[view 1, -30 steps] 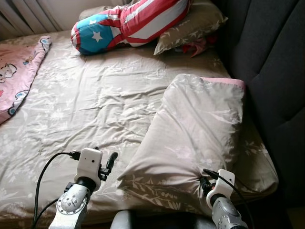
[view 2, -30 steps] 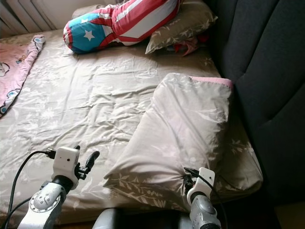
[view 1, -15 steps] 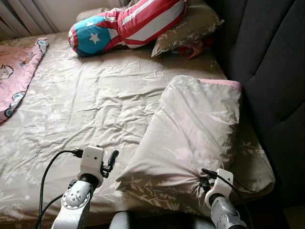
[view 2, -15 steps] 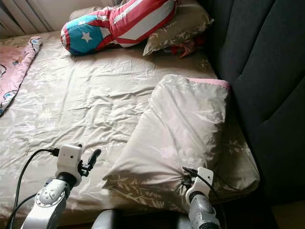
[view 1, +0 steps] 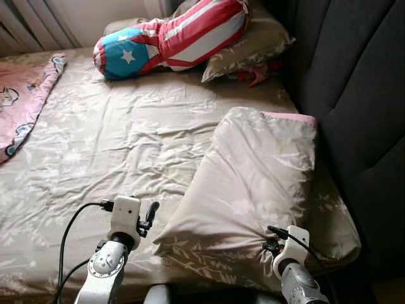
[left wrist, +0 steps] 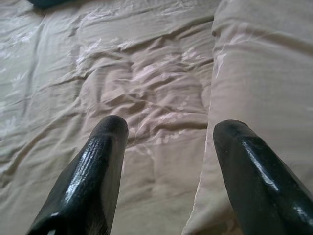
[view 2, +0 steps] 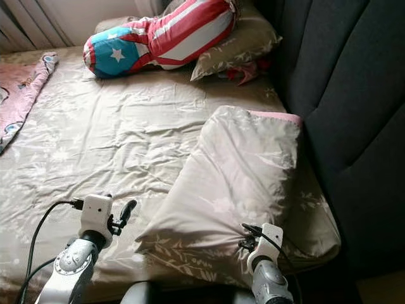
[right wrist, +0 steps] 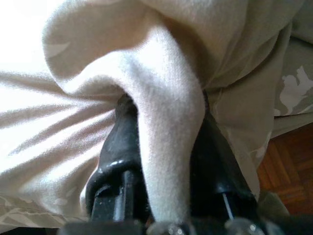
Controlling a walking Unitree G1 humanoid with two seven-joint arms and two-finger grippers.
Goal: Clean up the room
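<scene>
Bed layout as I see it from the head camera.

The bed (view 1: 126, 133) lies before me, with the headboard (view 1: 354, 95) along its right side. A large pillow (view 1: 259, 177) lies on the near right part of the bed, just beside the headboard. My right end effector (right wrist: 164, 161) pinches a fold at the pillow's near edge; my left end effector (left wrist: 168, 161) hovers over the sheet just left of the pillow. Far behind, a star-and-stripe cushion (view 1: 171, 35) rests against another pillow (view 1: 250, 41) to its right. A blanket (view 1: 22, 101) lies at the far left edge.
</scene>
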